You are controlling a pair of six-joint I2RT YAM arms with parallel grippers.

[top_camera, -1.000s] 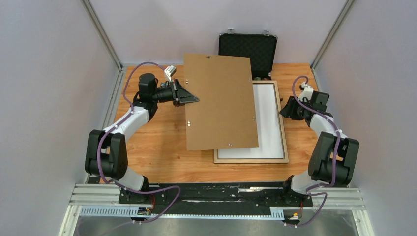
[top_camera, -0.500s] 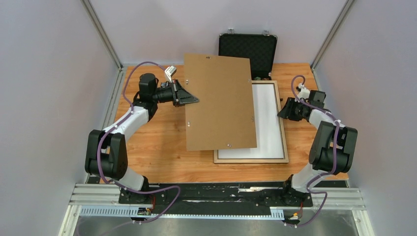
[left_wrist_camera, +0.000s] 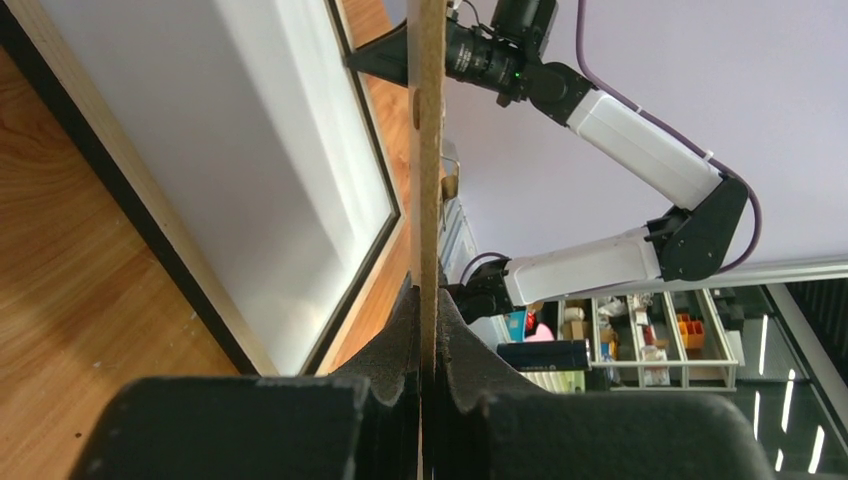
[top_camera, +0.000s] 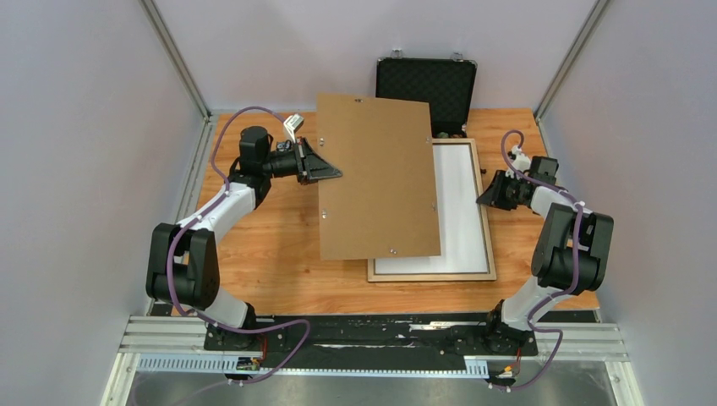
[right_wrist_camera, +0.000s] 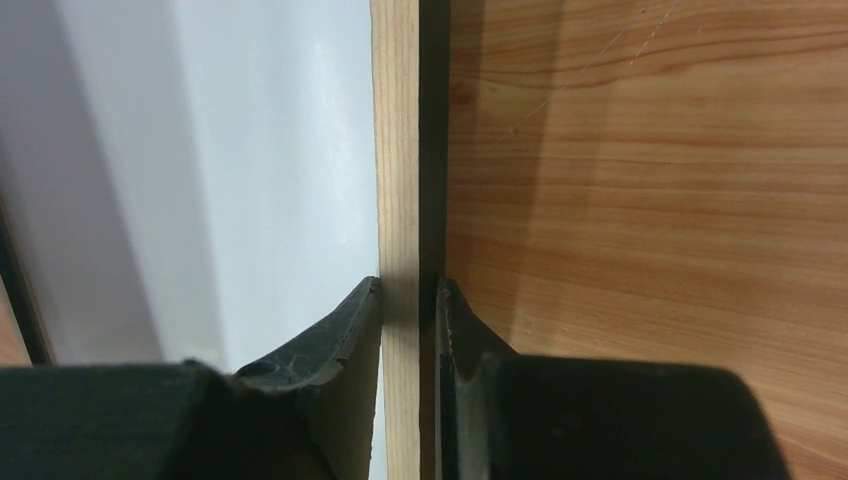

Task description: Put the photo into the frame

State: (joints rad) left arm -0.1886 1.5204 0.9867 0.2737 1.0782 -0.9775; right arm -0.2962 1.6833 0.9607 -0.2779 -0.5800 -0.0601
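Note:
The frame (top_camera: 432, 277) lies flat on the table at centre right, light wood rails up. Inside it is a white sheet (top_camera: 463, 203), seemingly the photo with its plain back up; no printed side shows. My right gripper (top_camera: 484, 196) is at the frame's right rail. In the right wrist view its fingers (right_wrist_camera: 352, 318) press both sides of the rail (right_wrist_camera: 397, 150), so it is shut on it. My left gripper (top_camera: 331, 173) is shut on the left edge of a brown hardboard panel (top_camera: 379, 178). The panel hangs tilted above the frame's left half and hides it.
An open black case (top_camera: 425, 85) stands at the back edge, behind the frame. The orange wooden table (top_camera: 279, 254) shows bare at left and front. Grey walls close in on both sides. The left wrist view sees the panel's edge (left_wrist_camera: 428, 150) end-on, with the right arm (left_wrist_camera: 640, 150) beyond.
My right gripper has edged left up to the frame's right rail and closed on it. The left arm and the panel have stayed almost still.

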